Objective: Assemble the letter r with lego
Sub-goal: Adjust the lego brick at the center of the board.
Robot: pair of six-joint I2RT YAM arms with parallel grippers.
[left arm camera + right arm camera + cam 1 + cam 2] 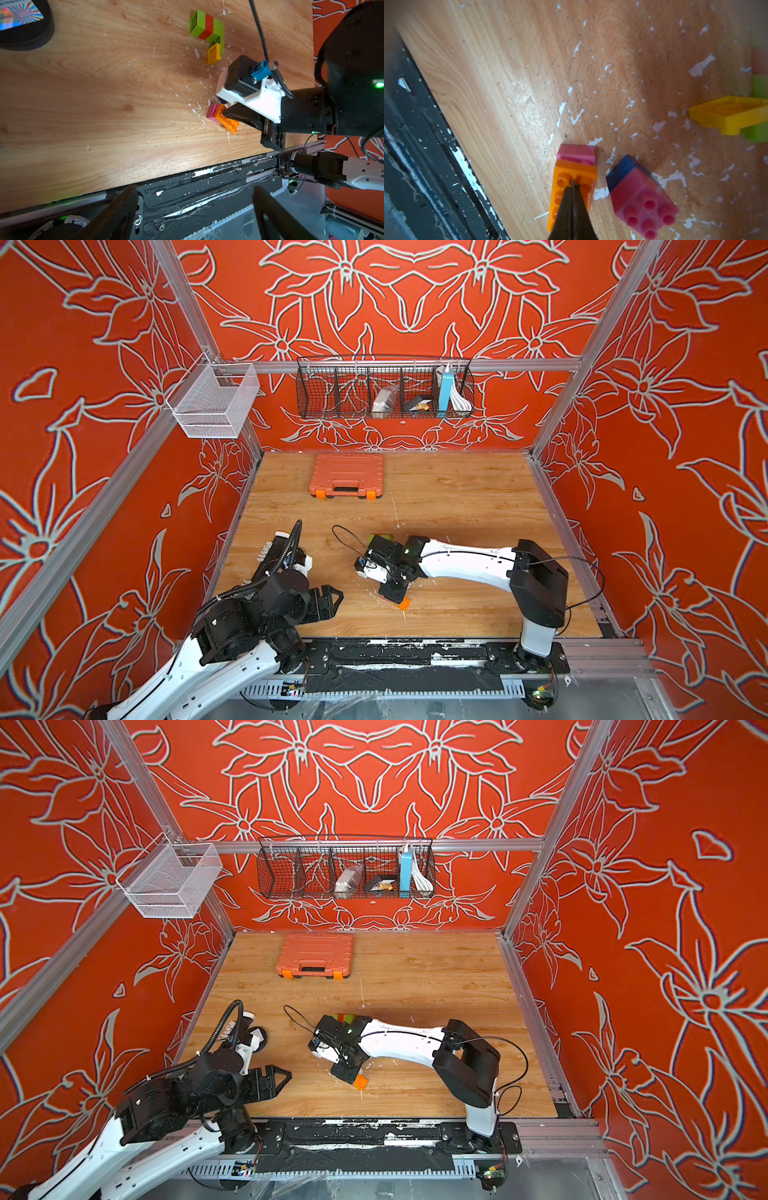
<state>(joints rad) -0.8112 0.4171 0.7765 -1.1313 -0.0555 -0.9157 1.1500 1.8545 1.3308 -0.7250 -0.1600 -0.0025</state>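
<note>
2 shut jaws of our right gripper bear on the orange brick, likely seating it on the pink brick near the table front; our left gripper hangs wide, empty.

The table shows a light wood grain, matt, with fine scratches and many small white chips in its coating. The orange brick, the pink brick touching it and the yellow brick are smooth plastic with a soft shine. The right end effector looks like matt black plastic. In both top views, above the middle of the frame, the toolbox is ribbed salmon plastic, the black basket is thin metal wire, and the rail is brushed metal.
</note>
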